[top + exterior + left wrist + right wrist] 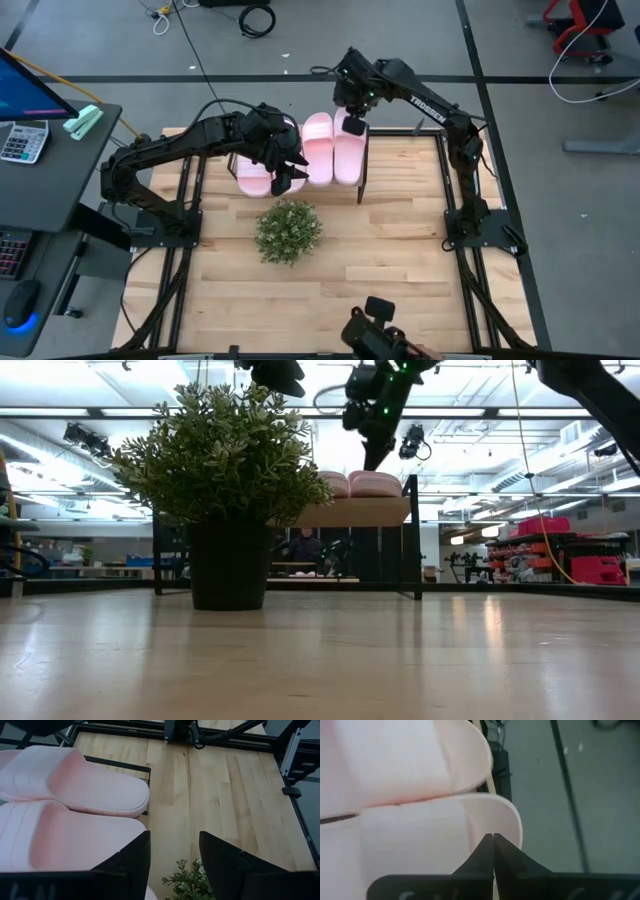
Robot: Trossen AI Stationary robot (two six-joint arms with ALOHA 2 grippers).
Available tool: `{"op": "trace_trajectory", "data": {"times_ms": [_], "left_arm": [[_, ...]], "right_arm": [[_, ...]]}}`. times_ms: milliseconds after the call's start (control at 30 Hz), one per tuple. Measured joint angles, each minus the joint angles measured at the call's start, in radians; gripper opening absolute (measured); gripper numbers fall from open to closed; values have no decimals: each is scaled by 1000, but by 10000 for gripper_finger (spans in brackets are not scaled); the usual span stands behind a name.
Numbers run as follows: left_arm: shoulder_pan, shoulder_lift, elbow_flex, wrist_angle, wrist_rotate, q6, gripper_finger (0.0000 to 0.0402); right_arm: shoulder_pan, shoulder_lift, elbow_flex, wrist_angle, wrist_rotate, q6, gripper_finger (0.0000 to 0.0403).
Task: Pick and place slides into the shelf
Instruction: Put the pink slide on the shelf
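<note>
A: Where are the slides (pixel 320 150) now?

B: They lie side by side on the top board of the shelf (pixel 362 190), at the far side of the bench (pixel 400 250). I can count four from above; the left arm covers part of the row.

A: Why are they so close together?

B: I think it is because the board is narrow, so each pair must touch its neighbour to fit.

A: And the right tool (pixel 353 124)?

B: It hangs over the far end of the rightmost slide (pixel 435 845). Its fingers are pressed together with nothing between them. In the right wrist view, the tips meet just above the pink rim, so I judge it holds nothing.

A: The left tool (pixel 284 172)?

B: It is at the near edge of the shelf, over the left slides (pixel 65 820), and its fingers stand apart, empty. The slides are beside it, not between the fingers.

A: Anything else?

B: A green plant (pixel 288 231) stands on the bench just in front of the shelf, near the left tool.
</note>
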Motion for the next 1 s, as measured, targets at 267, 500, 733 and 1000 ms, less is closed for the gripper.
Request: {"op": "trace_trajectory", "data": {"times_ms": [267,500,733,1000], "left_arm": [[0,0,0,-2,0,0,174],[0,0,0,-10,0,0,174],[0,0,0,-18,0,2,173],[0,0,0,-22,0,2,173]], "right_arm": [[-39,36,0,-11,-105,227,2],[-34,70,-3,10,-134,298,1],[-32,70,-57,27,-131,316,0],[-30,70,-97,27,-132,335,0]]}}
